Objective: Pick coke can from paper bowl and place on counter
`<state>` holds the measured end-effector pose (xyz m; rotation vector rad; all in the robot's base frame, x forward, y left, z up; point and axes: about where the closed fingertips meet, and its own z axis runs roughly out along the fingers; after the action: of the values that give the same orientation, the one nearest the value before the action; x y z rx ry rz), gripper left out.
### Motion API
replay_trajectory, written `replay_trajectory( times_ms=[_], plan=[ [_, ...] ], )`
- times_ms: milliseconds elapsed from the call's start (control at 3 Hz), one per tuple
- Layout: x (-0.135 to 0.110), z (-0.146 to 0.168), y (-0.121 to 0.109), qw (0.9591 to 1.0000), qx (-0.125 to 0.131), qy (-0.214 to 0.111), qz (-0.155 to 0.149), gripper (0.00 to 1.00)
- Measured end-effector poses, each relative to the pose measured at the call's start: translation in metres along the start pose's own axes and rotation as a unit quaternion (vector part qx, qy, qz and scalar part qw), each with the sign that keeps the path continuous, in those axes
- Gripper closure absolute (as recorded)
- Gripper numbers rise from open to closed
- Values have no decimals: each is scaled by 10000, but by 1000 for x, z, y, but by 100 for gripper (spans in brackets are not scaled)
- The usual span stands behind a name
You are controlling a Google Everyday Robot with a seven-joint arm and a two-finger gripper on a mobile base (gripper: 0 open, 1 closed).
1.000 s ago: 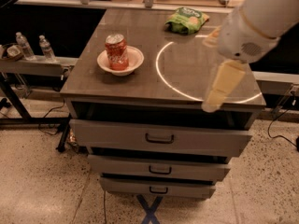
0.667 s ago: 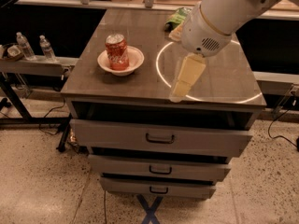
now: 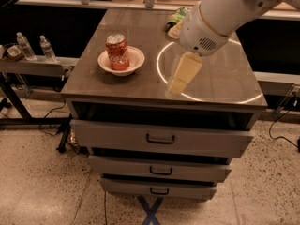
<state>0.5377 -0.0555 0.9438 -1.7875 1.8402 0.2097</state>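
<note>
The coke can (image 3: 117, 52) stands upright in the paper bowl (image 3: 136, 62), which sits on the left part of the counter (image 3: 117, 86), about midway between its near and far edges. The gripper (image 3: 180, 78) hangs over the counter to the right of the bowl and well apart from it, angled down and to the left, above the left side of the bright light ring (image 3: 158, 65). From this view I cannot tell whether it is wide or narrow, and it holds nothing visible. The white arm (image 3: 220, 13) reaches in from the upper right, partly hiding a green snack bag (image 3: 177, 17) at the far side of the counter. Three grey drawers (image 3: 159, 138) sit below the top. Two clear water bottles (image 3: 23, 46) stand on the lower side shelf (image 3: 37, 65) at the left.
</note>
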Motion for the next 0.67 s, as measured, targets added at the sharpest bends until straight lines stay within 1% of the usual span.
replay_trajectory(
  times_ms=[333,667],
  plan=[
    [-27,31,-47,9966,173,-790,153,0],
    [-43,59,-83,9901,213,-1356,290,0]
  ],
)
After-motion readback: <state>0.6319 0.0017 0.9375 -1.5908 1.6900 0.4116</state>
